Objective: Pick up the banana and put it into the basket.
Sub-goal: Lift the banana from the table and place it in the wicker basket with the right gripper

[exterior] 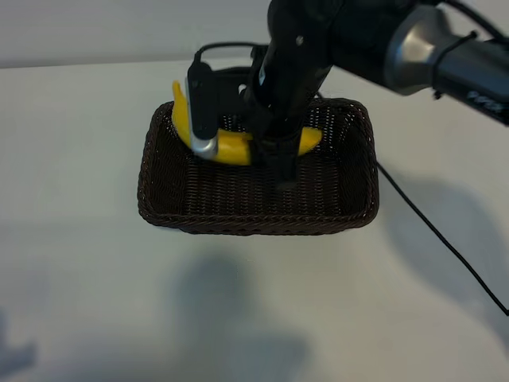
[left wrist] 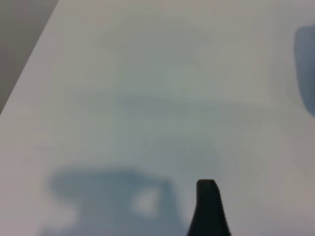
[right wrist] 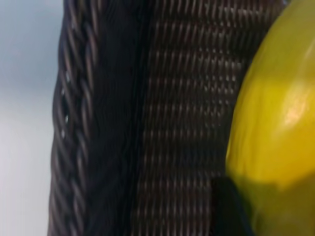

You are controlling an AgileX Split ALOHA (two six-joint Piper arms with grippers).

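The banana [exterior: 231,146] is over the far half of the basket [exterior: 258,216], roughly across the basket's width. 1 end rises at the far left corner above the rim, and the other end shows to the right of the gripper, near the far wall. In the right wrist view the banana [right wrist: 275,123] fills one side of the picture, bright yellow, with the woven floor and wall of the basket [right wrist: 162,113] right behind it and the braided rim beyond that.

The right gripper [exterior: 242,151] reaches down over the basket from the upper right and is clamped on the middle of the banana, with 1 finger [exterior: 200,111] on the near side of it and the other on the far side. Whether the banana rests on the basket floor or hangs just above it cannot be told.

The basket stands on a pale table [exterior: 79,239]. A thin black cable [exterior: 437,235] runs across the table from the basket's right side toward the lower right.

The left gripper is parked off to the side; its wrist view shows only 1 dark fingertip [left wrist: 209,206] over the bare table [left wrist: 147,98], and its jaws stand apart, holding nothing.
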